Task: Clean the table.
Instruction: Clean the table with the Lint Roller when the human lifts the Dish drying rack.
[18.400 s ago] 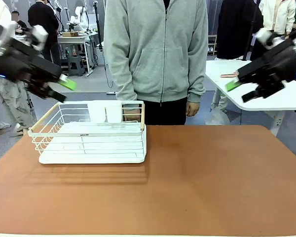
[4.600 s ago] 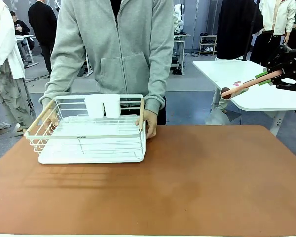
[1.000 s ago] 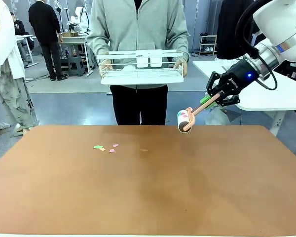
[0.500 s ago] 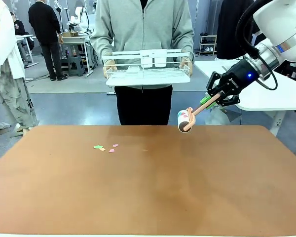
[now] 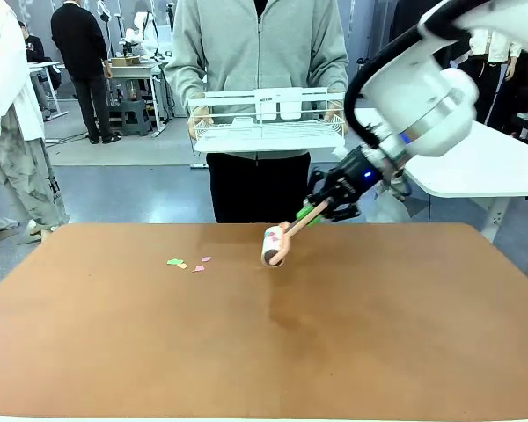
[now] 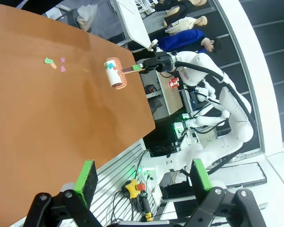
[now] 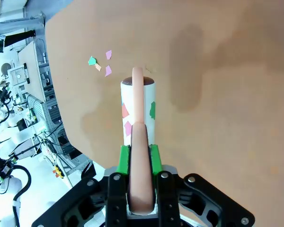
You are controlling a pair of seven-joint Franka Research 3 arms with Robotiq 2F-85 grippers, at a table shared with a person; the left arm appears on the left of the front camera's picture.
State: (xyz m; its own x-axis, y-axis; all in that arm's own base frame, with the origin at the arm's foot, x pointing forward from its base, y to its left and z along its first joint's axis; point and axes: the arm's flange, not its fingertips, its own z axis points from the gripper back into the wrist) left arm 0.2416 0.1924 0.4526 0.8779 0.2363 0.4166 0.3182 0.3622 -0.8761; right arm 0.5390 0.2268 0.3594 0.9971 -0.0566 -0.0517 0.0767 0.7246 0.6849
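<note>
Reddish-brown bench (image 5: 378, 334) across the front view, with a lint roller (image 5: 273, 248) low over its far half. Pink handle (image 5: 297, 225) slanting up from the roller to the right fingers (image 5: 314, 214), clamped tight around it. White right arm (image 5: 414, 97) rising up and to the right of the roller. Contact between roller and bench top: cannot tell. Small paper scraps (image 5: 187, 262), green and pink, flat on the bench to the left of the roller, apart from it. Beyond the roller, a person (image 5: 260, 53) in a grey zip top, holding a white wire basket (image 5: 268, 132) by both ends, lifted clear of the bench. White-topped table (image 5: 502, 167) farther off, to the right of the roller.

Left wrist view: left fingers (image 6: 88, 176) spread wide, green pads facing each other, nothing between them, out past the edge of the bench (image 6: 47, 123) and well away from the roller (image 6: 114, 73). Scraps (image 6: 54, 62) near the roller, not touching it.

Right wrist view: right fingers (image 7: 125, 158) closed on the pink handle (image 7: 138, 137), green pads pressed to either side. White roller head (image 7: 138, 111) straight ahead, with pink, green and orange bits stuck on it. Loose scraps (image 7: 100, 64) on the bench (image 7: 217, 94) just past the head, apart from it.
</note>
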